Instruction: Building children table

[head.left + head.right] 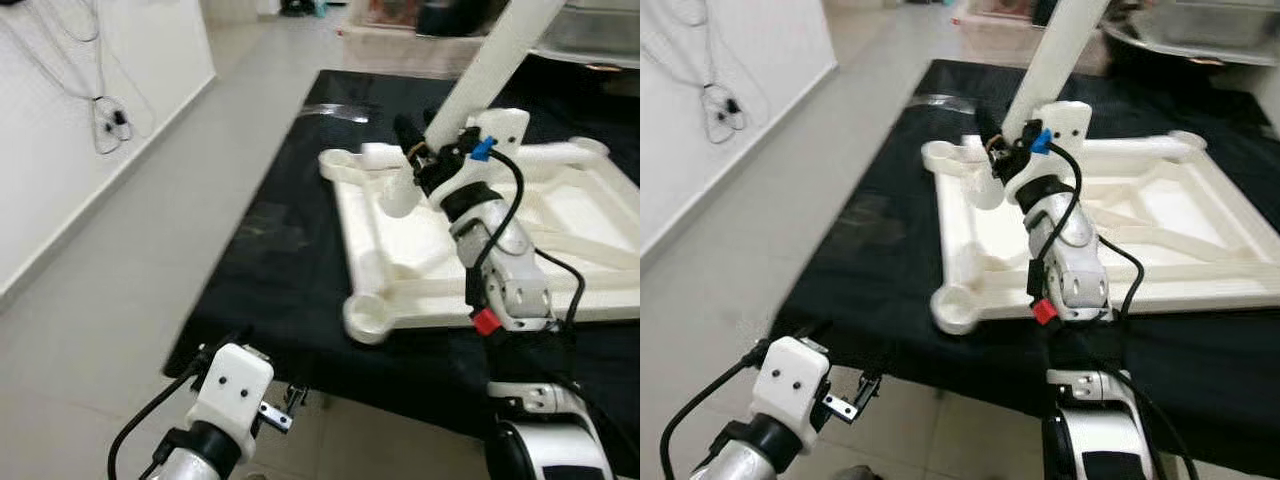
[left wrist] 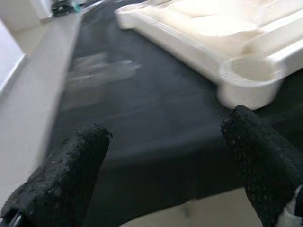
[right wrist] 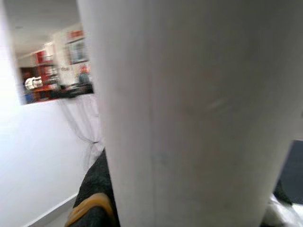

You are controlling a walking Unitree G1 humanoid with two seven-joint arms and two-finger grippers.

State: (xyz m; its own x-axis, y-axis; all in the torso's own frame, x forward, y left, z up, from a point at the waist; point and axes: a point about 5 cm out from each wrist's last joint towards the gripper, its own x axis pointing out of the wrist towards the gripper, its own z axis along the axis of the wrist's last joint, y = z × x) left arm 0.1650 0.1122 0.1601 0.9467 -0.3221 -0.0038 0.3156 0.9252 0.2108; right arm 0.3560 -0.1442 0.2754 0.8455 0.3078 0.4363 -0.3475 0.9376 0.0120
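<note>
We see a white plastic table top lying upside down on a desk covered with matte black cloth. It is smooth and glossy, a rectangular frame with raised ribs crossing its underside and a round open socket at each corner. The near-left corner socket sits close to the desk's front edge; in the left wrist view it reads as a shallow round cup with a thick rim.

A white table leg, a plain smooth cylinder, rises tilted in the air above the far-left part of the frame, leaning away toward the right. The right claw is up against its lower end, black fingers around the leg as far as we can tell; the right wrist view has the leg's pale surface right at the lens, with a black finger beside it. We read it as gripping the leg. The right arm's silver body carries a blue tab and a red tab, with black cables looped along it.

The left claw hangs low in front of the desk edge, fingers spread wide, holding nothing. Its fingertips are coated in rough, grainy black rubber.

The floor is pale grey and smooth. A white wall on the left has thin cables hanging against it.
</note>
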